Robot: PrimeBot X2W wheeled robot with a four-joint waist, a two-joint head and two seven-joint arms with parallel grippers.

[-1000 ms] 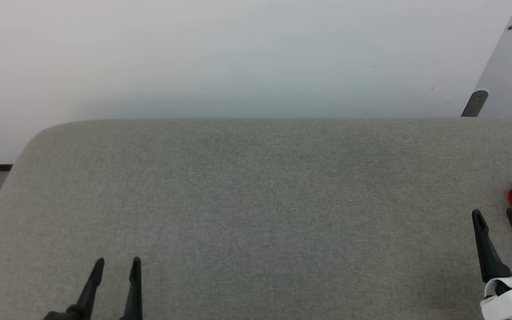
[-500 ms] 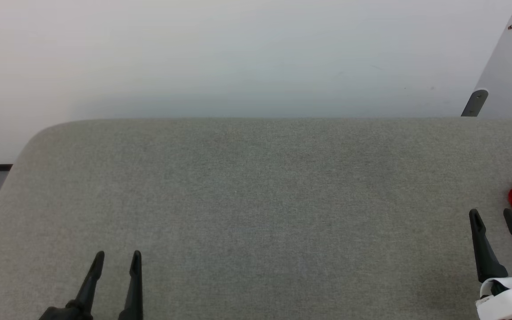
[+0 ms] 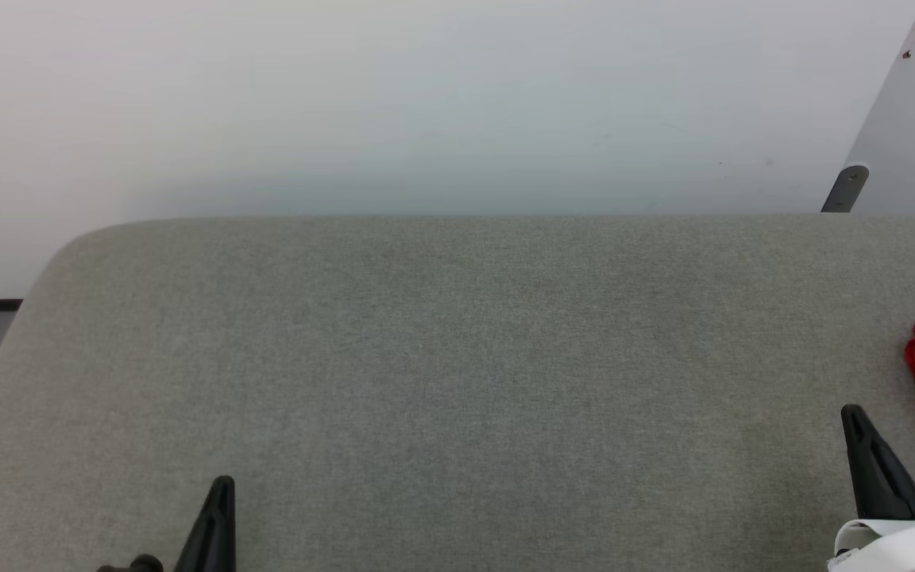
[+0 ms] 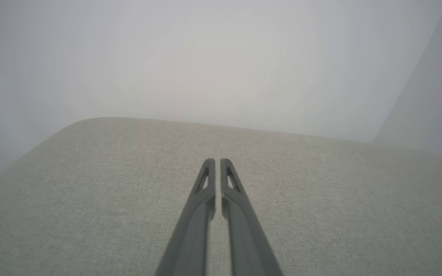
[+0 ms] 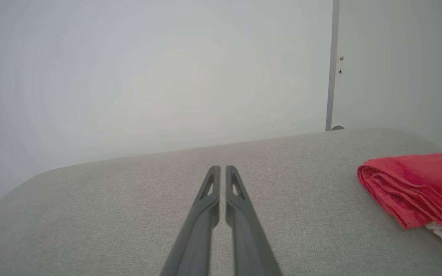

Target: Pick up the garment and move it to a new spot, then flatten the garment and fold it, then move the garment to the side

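Above the grey cushion (image 3: 457, 357), left pincer (image 4: 217, 161) and right pincer (image 5: 223, 168) are clenched, the garment (image 5: 409, 180) apart

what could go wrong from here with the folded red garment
1. The right claw, shut and empty, sits left of the folded garment; a swing toward it could snag the rounded fold and undo it.
2. The garment runs out of frame at the right of the grey surface, so its margin from the edge is unclear; a nudge might push it off.
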